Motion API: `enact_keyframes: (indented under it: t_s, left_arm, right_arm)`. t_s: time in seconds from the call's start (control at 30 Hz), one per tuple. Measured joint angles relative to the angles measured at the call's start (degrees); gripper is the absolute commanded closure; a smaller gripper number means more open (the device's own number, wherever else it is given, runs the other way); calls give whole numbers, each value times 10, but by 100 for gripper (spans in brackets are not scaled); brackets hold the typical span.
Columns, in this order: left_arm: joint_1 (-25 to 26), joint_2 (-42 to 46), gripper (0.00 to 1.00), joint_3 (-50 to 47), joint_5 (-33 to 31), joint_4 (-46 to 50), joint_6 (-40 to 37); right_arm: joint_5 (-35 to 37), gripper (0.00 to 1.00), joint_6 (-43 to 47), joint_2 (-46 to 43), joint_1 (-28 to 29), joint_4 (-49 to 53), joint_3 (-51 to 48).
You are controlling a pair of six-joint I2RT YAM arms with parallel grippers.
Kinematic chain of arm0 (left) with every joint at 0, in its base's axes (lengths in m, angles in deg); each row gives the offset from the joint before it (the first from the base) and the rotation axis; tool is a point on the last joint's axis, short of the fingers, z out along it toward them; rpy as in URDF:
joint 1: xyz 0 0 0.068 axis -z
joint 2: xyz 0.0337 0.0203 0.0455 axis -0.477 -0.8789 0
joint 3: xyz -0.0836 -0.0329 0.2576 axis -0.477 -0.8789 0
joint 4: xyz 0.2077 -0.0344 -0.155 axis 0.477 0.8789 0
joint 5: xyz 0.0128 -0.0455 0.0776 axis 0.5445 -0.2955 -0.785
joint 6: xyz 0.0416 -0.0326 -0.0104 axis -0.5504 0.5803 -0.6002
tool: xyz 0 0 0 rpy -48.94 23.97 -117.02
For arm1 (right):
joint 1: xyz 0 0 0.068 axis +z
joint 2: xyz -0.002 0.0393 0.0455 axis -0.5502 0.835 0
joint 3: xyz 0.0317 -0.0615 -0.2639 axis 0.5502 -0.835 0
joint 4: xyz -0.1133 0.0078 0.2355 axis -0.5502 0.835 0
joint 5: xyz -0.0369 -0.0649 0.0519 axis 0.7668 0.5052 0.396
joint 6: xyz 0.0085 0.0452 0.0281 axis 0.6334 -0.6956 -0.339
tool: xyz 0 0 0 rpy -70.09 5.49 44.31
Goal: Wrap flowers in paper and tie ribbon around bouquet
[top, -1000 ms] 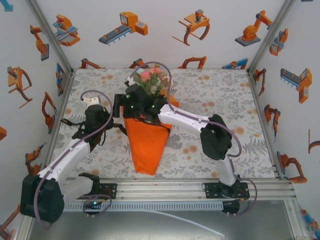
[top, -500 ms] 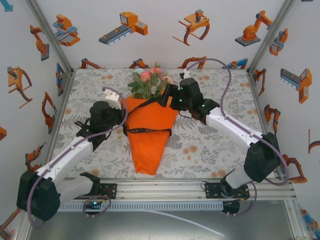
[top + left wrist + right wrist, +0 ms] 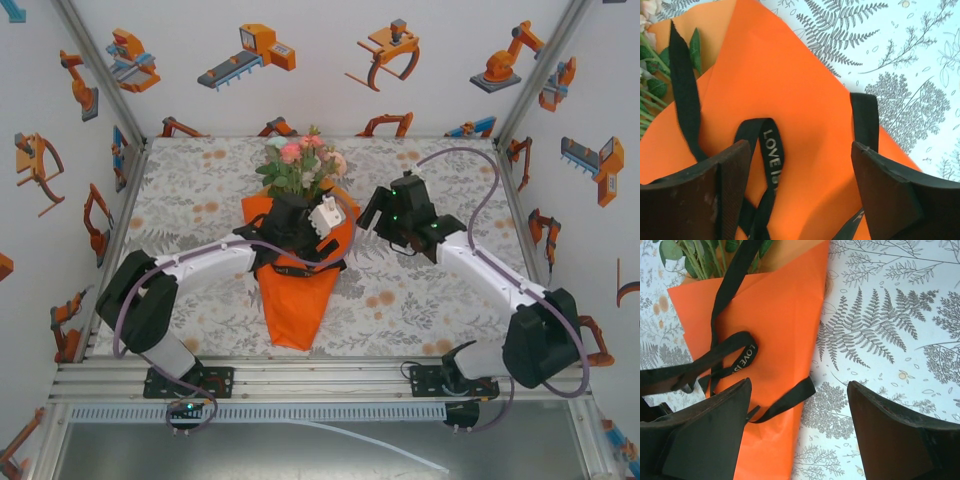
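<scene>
Orange bouquet [image 3: 295, 295] beneath my left gripper [image 3: 800, 147], jaws spread above the black ribbon [image 3: 771, 150], right gripper [image 3: 797, 385] likewise spread, just right of it.

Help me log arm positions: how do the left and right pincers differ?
Left pincer is over the orange paper; right pincer is at its edge, mostly over tablecloth. The ribbon shows its lettered loop between the left pincer's jaws; loop and tail both show by the right's. Both are open, holding nothing.
</scene>
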Motion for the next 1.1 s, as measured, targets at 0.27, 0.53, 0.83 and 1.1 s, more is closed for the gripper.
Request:
enact_keyframes:
  t_s: [0.27,0.53,0.83,1.1]
  left_arm:
    - [-9,97,9,20,0,18,-24]
    - [-115,127,26,110,-56,116,50]
    - [-260,-17,28,156,-44,331,96]
    - [-290,-27,27,130,-26,389,99]
  right_arm:
    - [1,31,3,-20,-15,3,-8]
    - [-90,32,117,48,5,-33,10]
    - [-163,30,319,254,93,-10,196]
    - [-192,31,493,349,113,12,280]
